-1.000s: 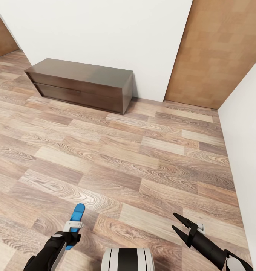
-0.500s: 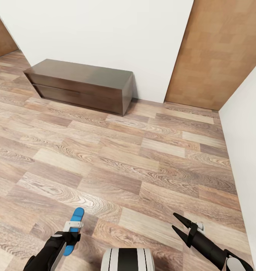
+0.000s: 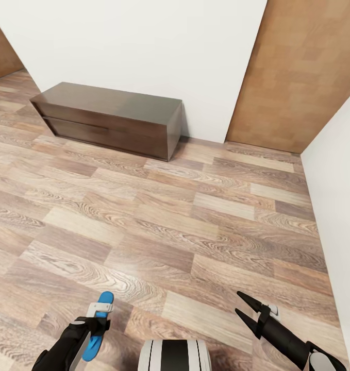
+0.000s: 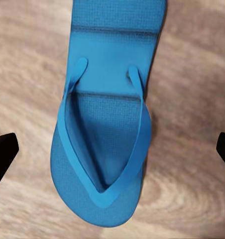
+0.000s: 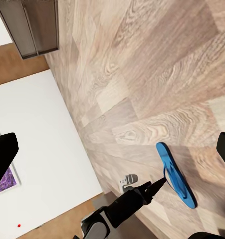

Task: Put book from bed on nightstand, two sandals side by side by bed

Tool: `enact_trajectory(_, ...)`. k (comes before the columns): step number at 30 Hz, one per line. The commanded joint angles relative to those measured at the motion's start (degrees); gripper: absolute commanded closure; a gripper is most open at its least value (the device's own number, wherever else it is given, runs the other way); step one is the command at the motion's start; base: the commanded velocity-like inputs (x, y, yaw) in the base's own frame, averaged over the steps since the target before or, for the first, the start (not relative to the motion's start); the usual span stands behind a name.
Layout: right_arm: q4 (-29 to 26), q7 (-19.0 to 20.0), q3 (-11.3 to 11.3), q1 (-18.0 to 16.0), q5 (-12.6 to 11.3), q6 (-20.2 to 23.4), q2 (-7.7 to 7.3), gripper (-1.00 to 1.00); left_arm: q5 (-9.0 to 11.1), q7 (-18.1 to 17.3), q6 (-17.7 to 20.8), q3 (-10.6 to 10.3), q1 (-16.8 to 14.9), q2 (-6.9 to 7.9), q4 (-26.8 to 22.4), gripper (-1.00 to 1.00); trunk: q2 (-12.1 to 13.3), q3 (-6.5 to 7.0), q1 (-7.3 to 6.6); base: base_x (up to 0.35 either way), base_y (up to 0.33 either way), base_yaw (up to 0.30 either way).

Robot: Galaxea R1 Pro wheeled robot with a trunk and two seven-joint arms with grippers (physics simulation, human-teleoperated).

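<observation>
- Left hand (image 3: 98, 315) poised over the sandal (image 4: 105, 124), fingers spread wide, gripping nothing.
- Sandal flat on the plank floor (image 3: 195, 226), straps up; the long cabinet (image 3: 110, 118) stands well beyond it by the wall.
- Probably light, bendy foam: pinch across the sole edges, mid-length.
- Right hand (image 3: 249, 309) parted, empty.

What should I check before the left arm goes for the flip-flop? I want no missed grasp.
1. Left gripper open: ok, fingertips wide apart.
2. Blue flip-flop centred between them: ok.
3. Flip-flop lying flat on the wood floor, straps up: ok.
4. Flip-flop gripped: not ok, not yet.
5. Right gripper free: ok, open and empty.
</observation>
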Motion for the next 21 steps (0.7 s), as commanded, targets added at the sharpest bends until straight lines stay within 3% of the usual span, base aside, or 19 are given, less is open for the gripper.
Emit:
enact_trajectory(1,0.01,0.07,-0.06,-0.01,-0.12,0.33,0.0,-1.0,-0.58,-0.1,0.27,0.11,0.0,-0.03,-0.09,-1.0,-0.01,-0.03,-0.01,0.026,0.0,0.0)
enact_trajectory(11,0.01,0.03,-0.06,-0.01,-0.12,0.33,0.0,-1.0,-0.58,-0.07,0.26,0.13,0.02,-0.03,-0.16,-1.0,-0.01,-0.03,-0.01,0.005,0.0,0.0)
enact_trajectory(17,0.01,0.04,-0.06,-0.01,-0.12,0.33,0.0,-1.0,-0.58,-0.02,0.26,0.18,0.0,-0.03,-0.17,-1.0,-0.09,-1.36,0.15,0.0,0.0,0.0)
enact_trajectory(21,0.01,0.04,-0.06,0.0,-0.12,0.33,0.0,-1.0,-0.58,-0.07,0.06,0.13,-0.02,-0.03,-0.17,-1.0,-0.09,-1.36,0.15,0.0,0.0,0.0)
